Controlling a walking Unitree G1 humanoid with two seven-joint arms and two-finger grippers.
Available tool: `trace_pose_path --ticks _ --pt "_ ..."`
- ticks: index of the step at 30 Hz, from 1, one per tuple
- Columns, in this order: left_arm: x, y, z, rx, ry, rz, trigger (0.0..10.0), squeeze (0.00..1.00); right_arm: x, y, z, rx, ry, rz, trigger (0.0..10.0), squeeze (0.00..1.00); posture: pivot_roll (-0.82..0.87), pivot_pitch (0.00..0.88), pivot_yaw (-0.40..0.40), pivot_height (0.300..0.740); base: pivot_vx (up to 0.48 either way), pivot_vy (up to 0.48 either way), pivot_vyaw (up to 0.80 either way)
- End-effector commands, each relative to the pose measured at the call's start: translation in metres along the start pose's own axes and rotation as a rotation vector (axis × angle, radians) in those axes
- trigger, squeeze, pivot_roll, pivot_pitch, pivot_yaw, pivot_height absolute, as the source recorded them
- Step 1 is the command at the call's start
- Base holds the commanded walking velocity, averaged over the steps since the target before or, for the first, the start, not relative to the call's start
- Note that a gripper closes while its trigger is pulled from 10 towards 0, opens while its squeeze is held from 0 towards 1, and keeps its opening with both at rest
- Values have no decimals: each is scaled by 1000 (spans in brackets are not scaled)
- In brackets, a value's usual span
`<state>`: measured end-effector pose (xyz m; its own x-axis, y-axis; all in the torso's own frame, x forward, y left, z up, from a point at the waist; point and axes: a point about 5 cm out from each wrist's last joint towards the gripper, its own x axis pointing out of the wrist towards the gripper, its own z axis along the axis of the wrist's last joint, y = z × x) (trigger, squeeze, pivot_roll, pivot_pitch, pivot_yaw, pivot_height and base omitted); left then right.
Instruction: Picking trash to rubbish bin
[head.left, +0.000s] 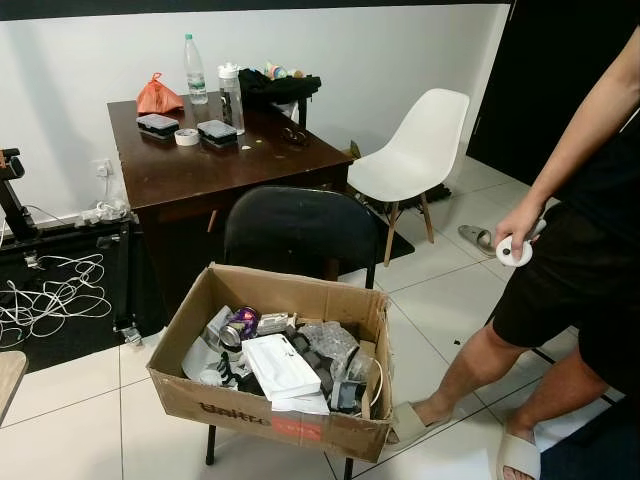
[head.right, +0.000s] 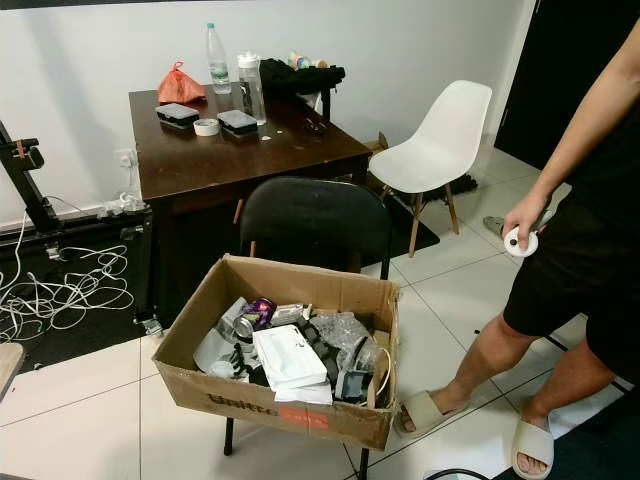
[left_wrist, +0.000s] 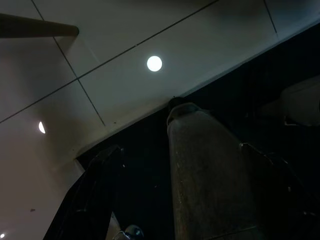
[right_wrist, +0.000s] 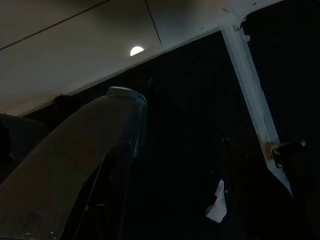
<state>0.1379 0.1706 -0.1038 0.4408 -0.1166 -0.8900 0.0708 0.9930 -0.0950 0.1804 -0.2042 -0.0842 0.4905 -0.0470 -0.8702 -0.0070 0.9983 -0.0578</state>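
The cardboard box (head.left: 270, 400) of trash rests on a black chair (head.left: 300, 230) seat, already well filled. No rubbish bin can be made out, so delivery seems undone. Each pincer hangs in dark wrist views; whether spread or pressed together cannot be told.

Both eye views look down on the cardboard box (head.left: 270, 405); wrist views face the floor.

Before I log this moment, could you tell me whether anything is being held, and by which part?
The person's hand grips a white handheld controller. Whether either robot gripper holds anything cannot be told from the dark wrist views.
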Motion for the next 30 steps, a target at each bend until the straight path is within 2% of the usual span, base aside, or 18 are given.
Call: trace_pose_path --ticks 1,18,30 --pt "-1 -6 -16 -9 60 -23 10000 0 -1 0 -8 7 26 2 10000 0 -86 88 15 740 0 0 0" --pt "-1 -6 -15 31 65 -20 10000 0 -1 -1 -10 21 31 1 10000 0 -93 92 20 740 0 0 0" --pt "-1 -7 -18 41 75 -20 10000 0 -1 0 -11 21 34 6 10000 0 -85 94 14 740 -280 0 0"
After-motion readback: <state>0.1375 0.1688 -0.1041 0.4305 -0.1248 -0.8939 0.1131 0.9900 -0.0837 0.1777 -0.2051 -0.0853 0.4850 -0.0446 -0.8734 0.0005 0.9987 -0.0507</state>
